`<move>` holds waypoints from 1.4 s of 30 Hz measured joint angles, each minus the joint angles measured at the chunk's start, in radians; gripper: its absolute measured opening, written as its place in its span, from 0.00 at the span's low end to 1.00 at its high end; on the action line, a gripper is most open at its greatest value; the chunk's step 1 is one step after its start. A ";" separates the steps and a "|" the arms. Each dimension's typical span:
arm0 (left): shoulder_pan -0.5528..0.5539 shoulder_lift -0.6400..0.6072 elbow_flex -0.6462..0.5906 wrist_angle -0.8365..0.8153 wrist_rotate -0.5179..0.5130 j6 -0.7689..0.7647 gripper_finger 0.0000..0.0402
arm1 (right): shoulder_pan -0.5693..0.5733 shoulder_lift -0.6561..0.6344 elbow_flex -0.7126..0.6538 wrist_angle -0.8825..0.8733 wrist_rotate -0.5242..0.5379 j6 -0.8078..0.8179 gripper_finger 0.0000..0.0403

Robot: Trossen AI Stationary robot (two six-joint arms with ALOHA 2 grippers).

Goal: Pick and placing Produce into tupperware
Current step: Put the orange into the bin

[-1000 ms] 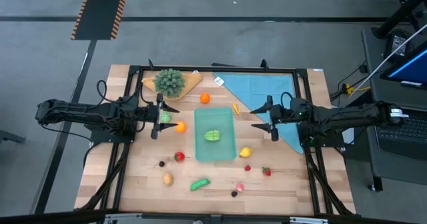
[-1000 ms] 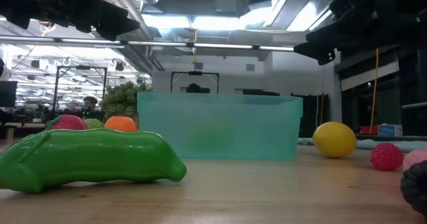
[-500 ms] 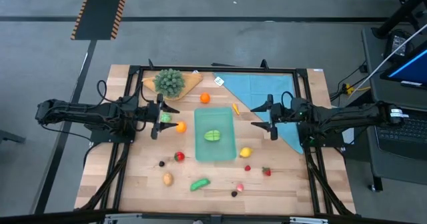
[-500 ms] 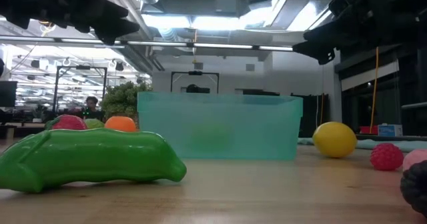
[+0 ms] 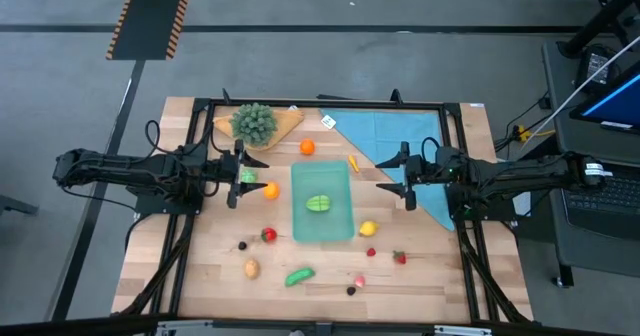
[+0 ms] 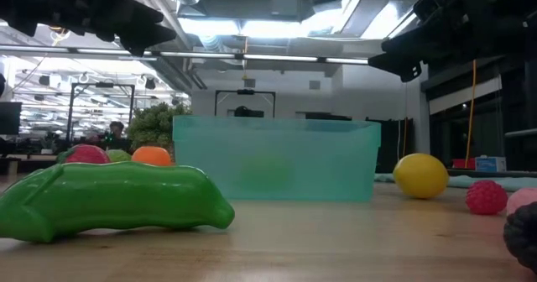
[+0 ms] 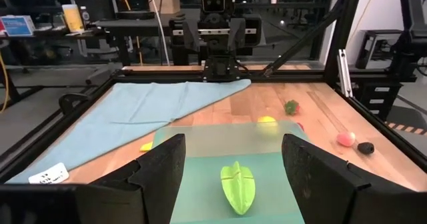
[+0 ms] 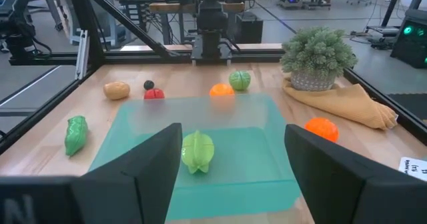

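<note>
Left gripper [image 5: 240,175] hangs above the table at the 9 o'clock side of the tupperware [image 5: 323,203], jaws parted about halfway and, in its wrist view, nothing between them. A small green piece [image 5: 248,177] lies under it on the wood in the high view, with an orange fruit [image 5: 270,189] just beside, toward 4 o'clock.

Right gripper [image 5: 398,177] hangs at the container's 3 o'clock side, facing the left one, jaws wide apart and empty; a folded light-blue cloth [image 5: 385,136] lies beneath and behind it.

The tupperware sits at table centre and holds one leafy green vegetable [image 5: 318,204]. The remaining produce is loose around it: a second orange fruit [image 5: 307,147] at 12 o'clock, a lemon [image 5: 368,229] at 4 o'clock, a green pod [image 5: 299,276] and a brown potato [image 5: 251,268] toward 6 and 7 o'clock, one red piece [image 5: 268,235] near 8 o'clock, other red pieces toward 4 and 5 o'clock. A leafy green bunch [image 5: 254,122] stands on a tan cloth at 11 o'clock.

Risks, as judged: the green piece and the orange fruit lie close, so a descending jaw could knock one aside; round pieces may roll from a pinch; both arms reaching over the light container at once could collide or shove it.
</note>
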 joint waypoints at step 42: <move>-0.002 0.402 0.435 -0.565 -0.075 0.020 0.92 | 0.000 0.000 0.000 -0.001 -0.001 -0.004 0.66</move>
